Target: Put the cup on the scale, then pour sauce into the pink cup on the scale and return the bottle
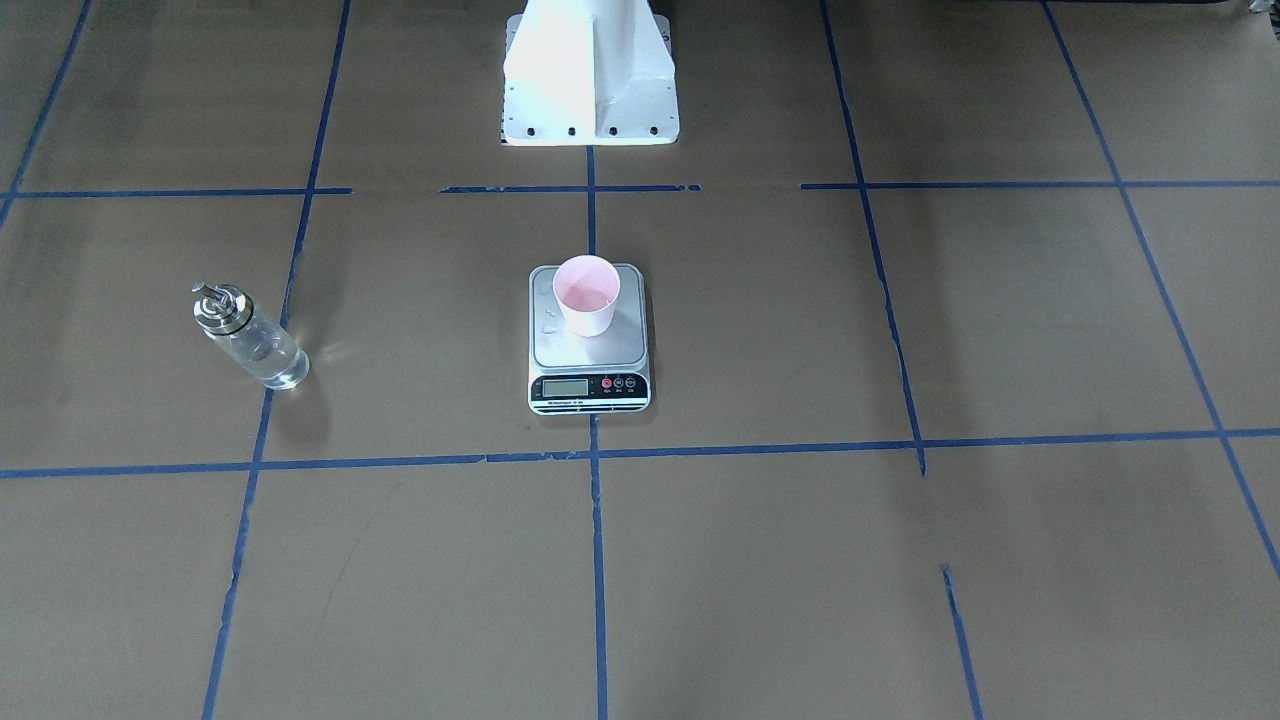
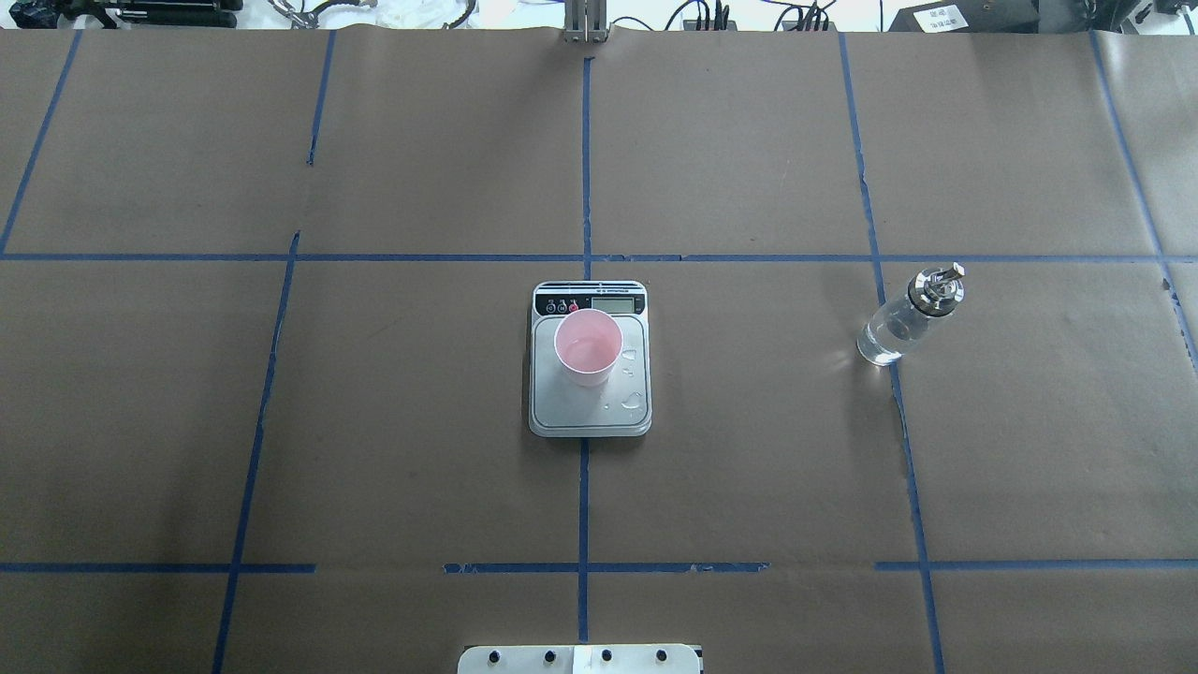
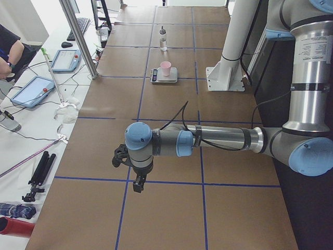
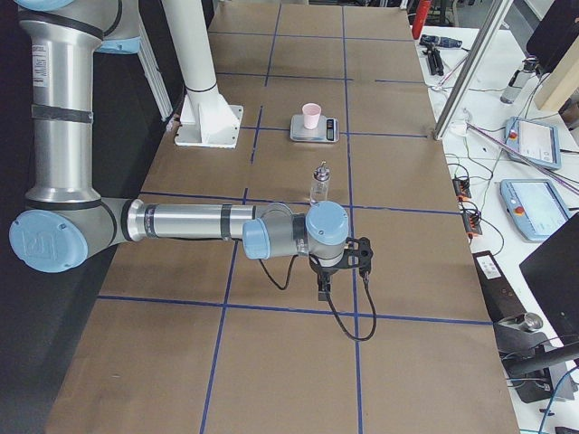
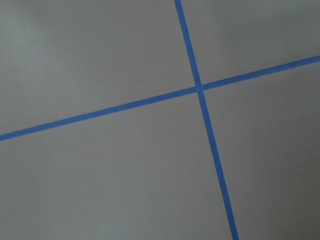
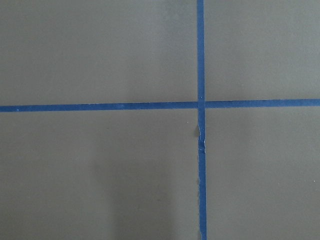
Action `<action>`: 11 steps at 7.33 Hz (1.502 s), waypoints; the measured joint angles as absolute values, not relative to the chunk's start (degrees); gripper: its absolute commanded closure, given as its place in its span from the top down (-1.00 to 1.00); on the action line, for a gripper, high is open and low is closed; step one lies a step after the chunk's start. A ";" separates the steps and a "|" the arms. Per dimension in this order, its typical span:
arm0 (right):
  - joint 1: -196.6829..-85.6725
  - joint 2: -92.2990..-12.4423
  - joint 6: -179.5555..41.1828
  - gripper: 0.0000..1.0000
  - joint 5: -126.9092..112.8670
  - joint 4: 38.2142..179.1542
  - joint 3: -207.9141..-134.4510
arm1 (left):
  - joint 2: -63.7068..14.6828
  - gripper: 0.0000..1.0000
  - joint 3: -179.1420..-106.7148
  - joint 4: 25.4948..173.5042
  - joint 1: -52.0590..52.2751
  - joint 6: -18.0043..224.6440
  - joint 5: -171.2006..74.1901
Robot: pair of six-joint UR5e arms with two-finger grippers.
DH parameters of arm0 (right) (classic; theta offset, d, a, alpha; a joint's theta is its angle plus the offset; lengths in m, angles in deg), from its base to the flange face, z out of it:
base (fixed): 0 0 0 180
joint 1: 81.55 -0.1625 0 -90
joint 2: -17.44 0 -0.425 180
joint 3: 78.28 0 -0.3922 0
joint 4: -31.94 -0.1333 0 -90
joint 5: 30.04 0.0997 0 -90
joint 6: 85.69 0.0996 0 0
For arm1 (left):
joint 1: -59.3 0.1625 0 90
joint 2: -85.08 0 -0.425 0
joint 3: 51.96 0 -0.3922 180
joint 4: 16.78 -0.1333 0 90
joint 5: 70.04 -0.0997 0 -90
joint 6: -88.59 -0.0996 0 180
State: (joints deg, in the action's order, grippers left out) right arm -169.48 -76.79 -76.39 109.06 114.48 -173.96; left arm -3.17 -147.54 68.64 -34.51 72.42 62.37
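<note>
The pink cup [image 1: 587, 295] stands upright on the silver scale [image 1: 622, 346] at the table's middle; it also shows in the overhead view [image 2: 588, 348], with a little clear liquid in its bottom. The clear glass bottle [image 2: 903, 318] with the metal pourer cap stands upright on the paper on the robot's right, apart from the scale [image 2: 590, 417]. It holds clear sauce. My left gripper [image 3: 138, 185] hangs over the table's left end, far from the cup [image 3: 165, 68]. My right gripper [image 4: 324, 291] hangs near the right end, short of the bottle [image 4: 319, 183]. I cannot tell whether either is open.
The white robot pedestal [image 1: 590, 80] stands behind the scale. Blue tape lines [image 2: 584, 168] grid the brown paper. Water drops [image 2: 634, 402] lie on the scale's platform. A metal post [image 3: 78, 36] and tablets [image 3: 31, 91] stand on the operators' side.
</note>
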 measured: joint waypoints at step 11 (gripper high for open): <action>-169.44 -76.87 -76.55 1.00 108.91 113.94 -173.37 | -3.86 1.00 -143.57 73.23 -34.12 76.21 63.94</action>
State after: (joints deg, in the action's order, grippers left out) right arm -169.44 -76.87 -76.55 108.91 113.94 -173.37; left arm -3.86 -143.57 73.23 -34.12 76.21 63.94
